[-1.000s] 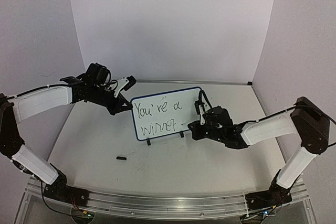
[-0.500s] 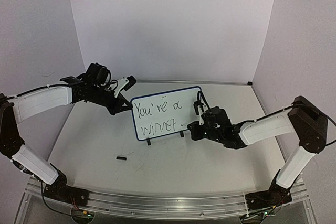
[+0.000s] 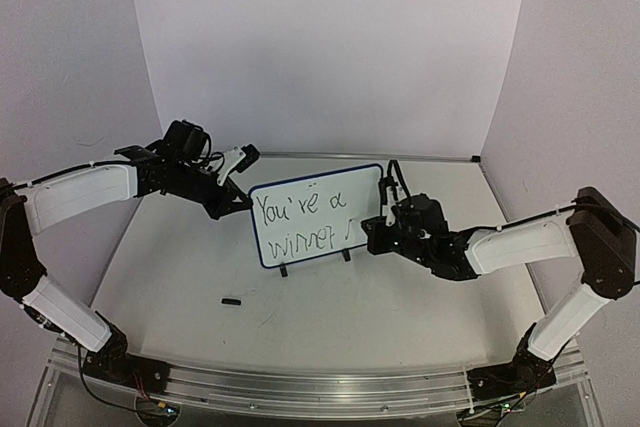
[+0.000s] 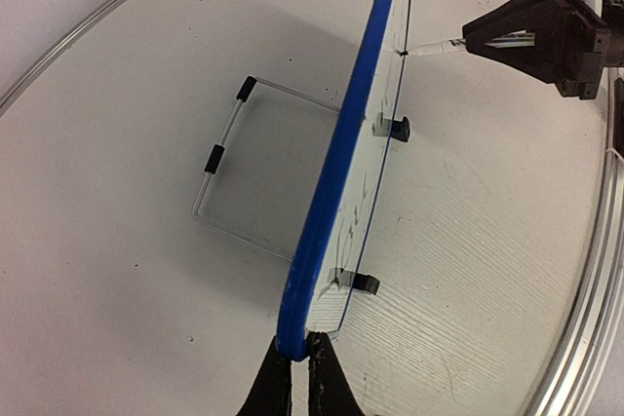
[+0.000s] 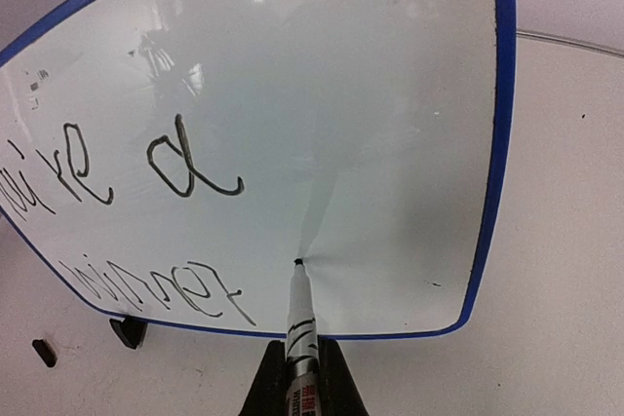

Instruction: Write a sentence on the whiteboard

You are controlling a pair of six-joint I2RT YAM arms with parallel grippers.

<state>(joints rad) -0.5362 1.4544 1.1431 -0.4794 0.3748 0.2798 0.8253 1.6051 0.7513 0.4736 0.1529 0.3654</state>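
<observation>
We see a white table (image 3: 350, 322) carrying the whiteboard (image 3: 305, 215), which stands upright on two black feet (image 3: 284, 271), and a small black piece (image 3: 232, 300) lying apart in front.

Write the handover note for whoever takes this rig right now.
Left tool: shut on the edge frame of the whiteboard, steadying it upright on its feet.
Right tool: shut on the marker, tip touching the board just after the lower row's last word.
Done: the sentence stands in two rows, reading roughly "You're a winner".
Left: probably only finish the closing stroke, lift the marker away, release the board. A small black piece, possibly the cap, lies on the table in front.
</observation>
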